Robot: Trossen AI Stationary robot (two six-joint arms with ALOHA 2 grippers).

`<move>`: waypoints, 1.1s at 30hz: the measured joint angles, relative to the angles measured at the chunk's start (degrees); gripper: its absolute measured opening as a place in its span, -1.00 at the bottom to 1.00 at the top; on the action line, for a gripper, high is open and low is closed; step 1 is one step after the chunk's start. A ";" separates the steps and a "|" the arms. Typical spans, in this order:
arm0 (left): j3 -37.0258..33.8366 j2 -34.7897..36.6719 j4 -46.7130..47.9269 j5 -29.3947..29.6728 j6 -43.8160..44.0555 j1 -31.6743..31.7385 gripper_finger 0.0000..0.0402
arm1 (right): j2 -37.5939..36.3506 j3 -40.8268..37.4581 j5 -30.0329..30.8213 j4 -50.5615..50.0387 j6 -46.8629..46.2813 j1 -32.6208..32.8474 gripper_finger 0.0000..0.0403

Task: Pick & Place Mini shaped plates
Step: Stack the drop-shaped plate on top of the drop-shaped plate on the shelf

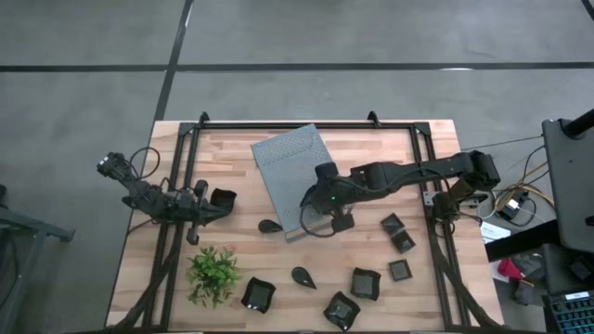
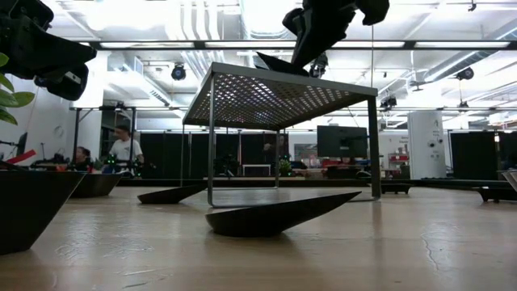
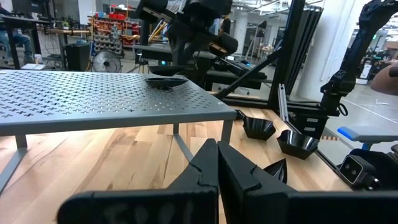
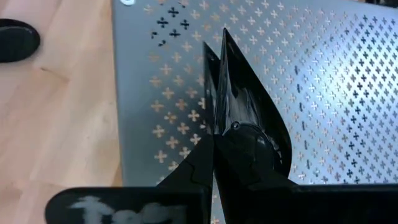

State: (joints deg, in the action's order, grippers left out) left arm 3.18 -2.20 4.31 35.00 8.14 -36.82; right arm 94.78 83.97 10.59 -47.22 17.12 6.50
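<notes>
Right wrist view shows my right gripper (image 4: 214, 140) with fingers pinching a leaf-shaped plate (image 4: 249, 118) over the grey perforated stand (image 4: 323, 74). About nine plates (image 1: 364, 283) remain on the counter (image 1: 241, 232). My left gripper (image 1: 220, 208) waits, fingers closed, empty.

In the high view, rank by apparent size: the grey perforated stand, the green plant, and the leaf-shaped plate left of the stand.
1. Grey perforated stand, clearly largest.
2. Green plant.
3. Leaf-shaped plate, clearly smallest.
All three sit on the table, so nearness barely skews this.
</notes>
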 joint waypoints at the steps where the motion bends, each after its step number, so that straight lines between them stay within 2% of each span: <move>1: 0.00 0.00 -0.02 0.00 0.02 -0.01 -1.00 | 0.00 -0.05 -0.01 0.12 0.01 0.02 -0.96; 33: 0.00 0.00 -0.02 -0.01 0.00 -0.02 -1.00 | 0.09 -0.97 -0.04 1.53 0.70 -1.92 -0.96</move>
State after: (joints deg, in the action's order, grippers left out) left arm 3.18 -2.20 4.29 34.99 8.14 -36.84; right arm 94.87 83.00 10.55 -45.69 17.82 4.58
